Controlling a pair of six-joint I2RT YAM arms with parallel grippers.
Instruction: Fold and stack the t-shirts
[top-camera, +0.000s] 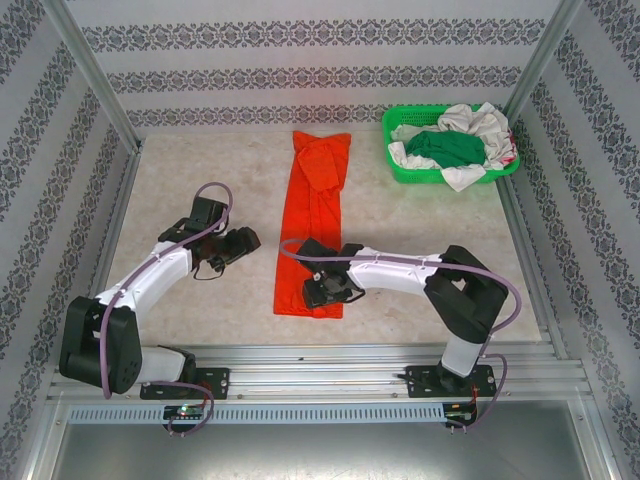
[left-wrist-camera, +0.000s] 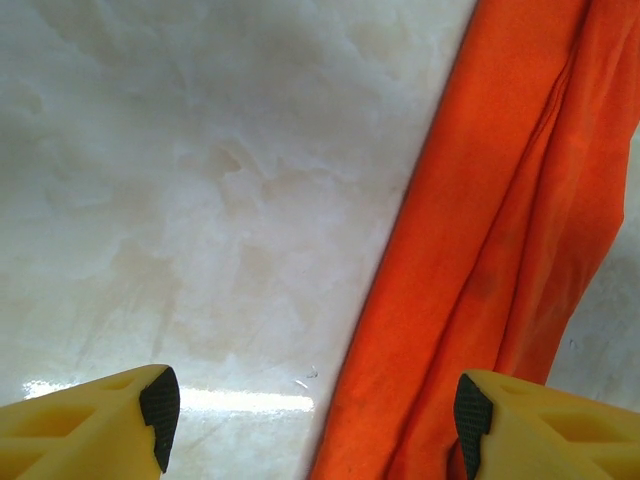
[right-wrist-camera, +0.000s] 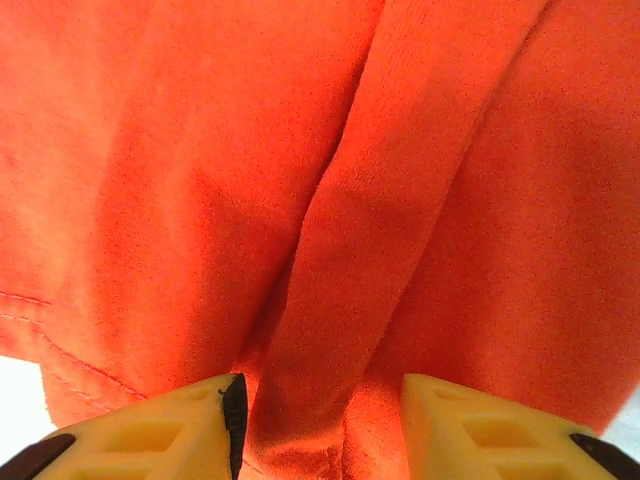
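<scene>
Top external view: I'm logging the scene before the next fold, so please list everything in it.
Orange-red t-shirt: 1, orange-red, long folded strip at mid-table.
Dark green t-shirt: 1, dark green, in the basket.
White garment: at least 1, white, in the basket.
Basket: 1, green, far right corner.
Table: 1, pale marbled.
Left arm: 1, white and black, left of the strip, jaws open.
Right arm: 1, white and black, at the strip's near end, jaws astride a fold.
</scene>
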